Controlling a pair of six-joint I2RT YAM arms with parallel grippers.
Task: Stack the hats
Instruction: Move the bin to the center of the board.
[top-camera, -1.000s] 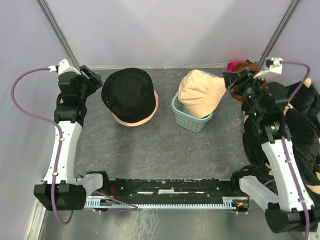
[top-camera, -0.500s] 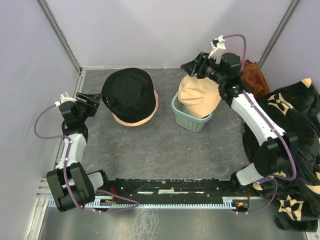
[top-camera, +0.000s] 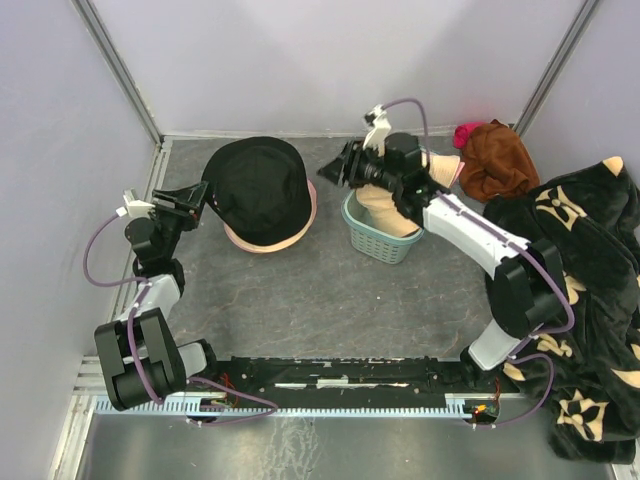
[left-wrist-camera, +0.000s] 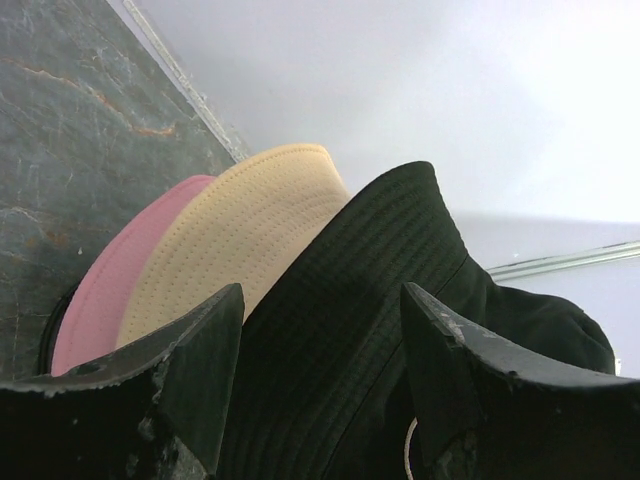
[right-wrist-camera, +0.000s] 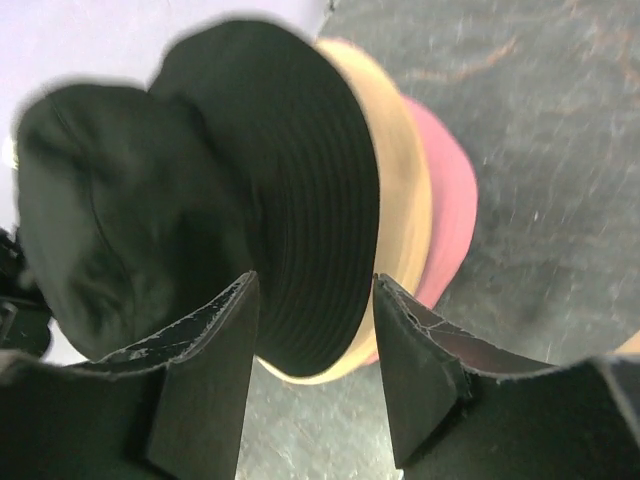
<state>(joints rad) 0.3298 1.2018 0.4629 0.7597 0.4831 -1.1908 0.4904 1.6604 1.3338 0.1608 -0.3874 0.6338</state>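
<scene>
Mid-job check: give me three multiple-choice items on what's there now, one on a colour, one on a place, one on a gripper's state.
1. What colour is the top hat on the stack?
A. pink
B. black
C. beige

2. Where is the lone beige hat?
A. on the stack
B. under the stack
C. in the basket

3. The right gripper is:
A. shut on a hat
B. open and empty
C. shut on the basket

Answers:
1 B: the overhead view shows a black crown above beige and pink brims.
2 C: it sits inside the teal basket, apart from the stack.
3 B: its wrist view shows the fingers spread with nothing gripped.
</scene>
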